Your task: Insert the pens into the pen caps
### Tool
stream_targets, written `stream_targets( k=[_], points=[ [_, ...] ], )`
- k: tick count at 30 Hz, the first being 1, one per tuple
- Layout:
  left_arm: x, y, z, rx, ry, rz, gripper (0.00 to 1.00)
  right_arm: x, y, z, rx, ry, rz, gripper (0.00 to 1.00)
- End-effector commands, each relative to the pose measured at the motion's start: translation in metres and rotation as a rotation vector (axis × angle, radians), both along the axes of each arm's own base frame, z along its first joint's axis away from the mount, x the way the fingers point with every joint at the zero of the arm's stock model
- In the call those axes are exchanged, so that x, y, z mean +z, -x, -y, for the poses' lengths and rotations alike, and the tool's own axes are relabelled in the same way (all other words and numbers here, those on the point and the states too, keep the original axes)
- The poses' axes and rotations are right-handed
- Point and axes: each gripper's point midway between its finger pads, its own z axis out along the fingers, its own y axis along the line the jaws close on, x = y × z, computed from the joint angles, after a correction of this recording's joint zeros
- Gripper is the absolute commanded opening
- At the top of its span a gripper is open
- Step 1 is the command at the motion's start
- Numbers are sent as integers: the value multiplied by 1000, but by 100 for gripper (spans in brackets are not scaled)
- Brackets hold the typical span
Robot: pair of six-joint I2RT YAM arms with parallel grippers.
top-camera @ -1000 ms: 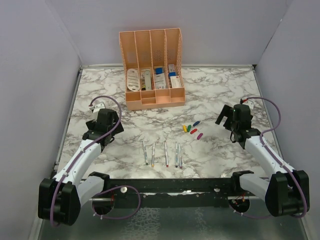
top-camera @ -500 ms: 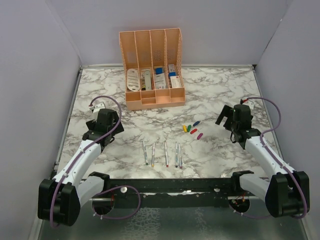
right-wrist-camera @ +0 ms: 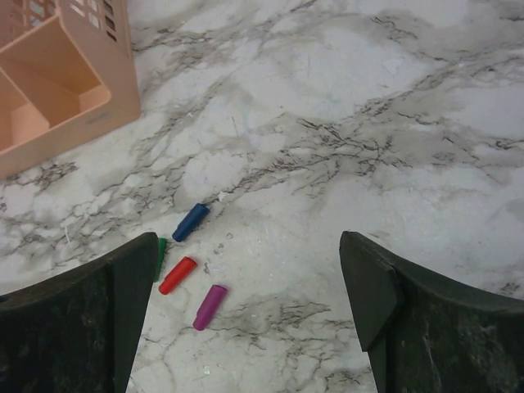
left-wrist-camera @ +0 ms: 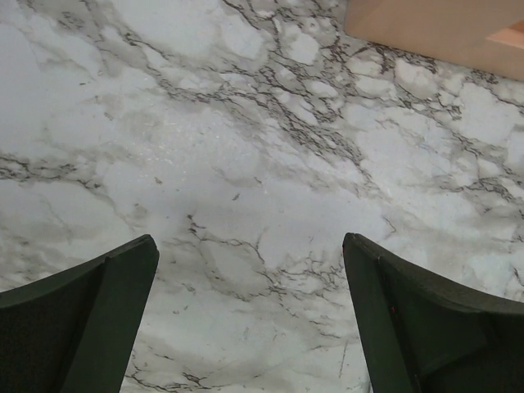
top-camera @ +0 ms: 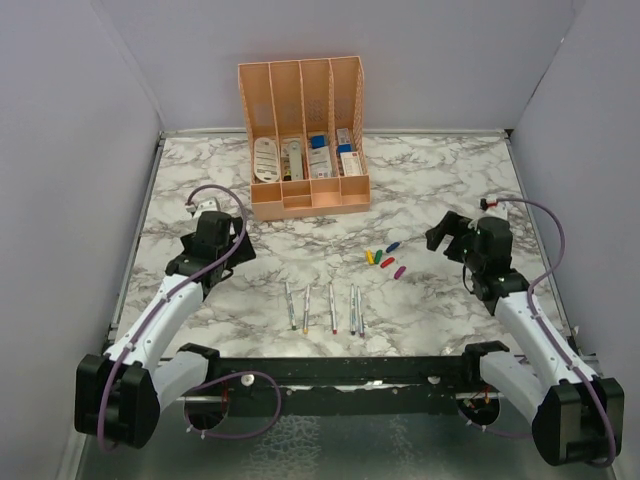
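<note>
- Only the overhead view showed the five slim pens [top-camera: 325, 307], lying in a row on the marbled table [top-camera: 420, 180].
- The right wrist view showed the stubby plastic pen caps [right-wrist-camera: 191, 222] up close.
- The right gripper [right-wrist-camera: 247, 246] was spread wide near the caps, holding nothing.
- The left gripper [left-wrist-camera: 250, 246] was likewise spread, near the peach organizer [left-wrist-camera: 434, 29].

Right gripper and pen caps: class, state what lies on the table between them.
Nothing: in the top external view only bare marble table separates the right gripper from the pen caps.
</note>
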Motion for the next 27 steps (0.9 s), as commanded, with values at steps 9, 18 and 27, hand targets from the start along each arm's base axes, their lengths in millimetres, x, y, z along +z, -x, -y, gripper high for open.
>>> stream_targets(
  k=[9, 18, 27],
  points=[
    [24, -3, 68, -204, 92, -8, 99, 36, -14, -32, 181, -51, 192, 96],
    [24, 21, 81, -181, 36, -59, 99, 27, -14, -29, 116, -105, 110, 100],
    [9, 36, 111, -190, -26, -122, 99, 19, -25, -31, 58, -175, 19, 100]
  ],
)
